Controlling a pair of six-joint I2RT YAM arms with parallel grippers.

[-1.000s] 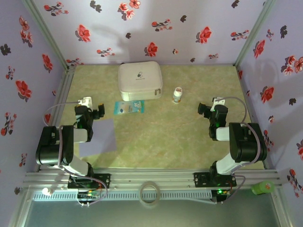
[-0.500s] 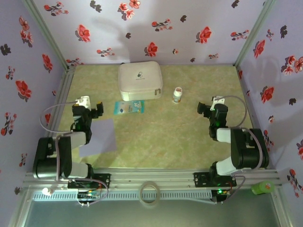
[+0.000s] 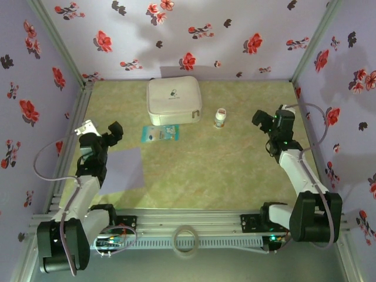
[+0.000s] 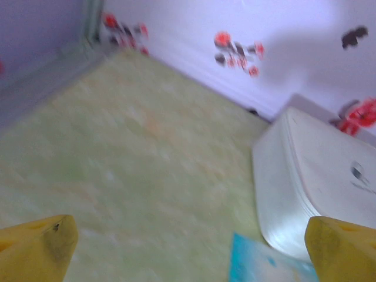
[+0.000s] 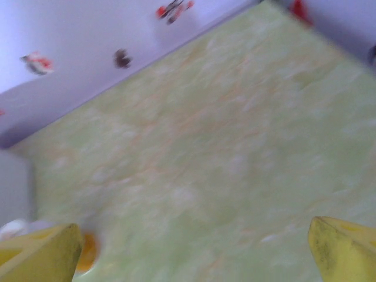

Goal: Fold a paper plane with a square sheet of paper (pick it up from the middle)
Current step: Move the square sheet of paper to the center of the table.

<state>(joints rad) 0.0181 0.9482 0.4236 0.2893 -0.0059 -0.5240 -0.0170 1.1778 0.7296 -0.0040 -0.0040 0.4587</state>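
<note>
The square sheet of paper (image 3: 121, 167), plain lavender, lies flat and unfolded on the green table at the near left. My left gripper (image 3: 111, 131) hangs open just beyond the sheet's far-left corner, above the table. In the left wrist view its yellow fingertips (image 4: 42, 245) stand wide apart around the left gripper (image 4: 194, 252), with nothing between them. My right gripper (image 3: 264, 120) is open over the right side of the table, far from the sheet. The right gripper (image 5: 194, 252) holds nothing. The paper plane is out of view.
A white zip case (image 3: 173, 100) (image 4: 317, 176) sits at the back. A teal-and-white packet (image 3: 160, 133) (image 4: 264, 265) lies in front of it. A small white bottle (image 3: 220, 117) (image 5: 87, 252) stands right of the case. Flowered walls close three sides. A tape ring (image 3: 187, 241) rests on the front rail.
Both arms have unfolded and stretched out. The left gripper has shifted a little left. The right gripper has risen. The sheet has not moved.
</note>
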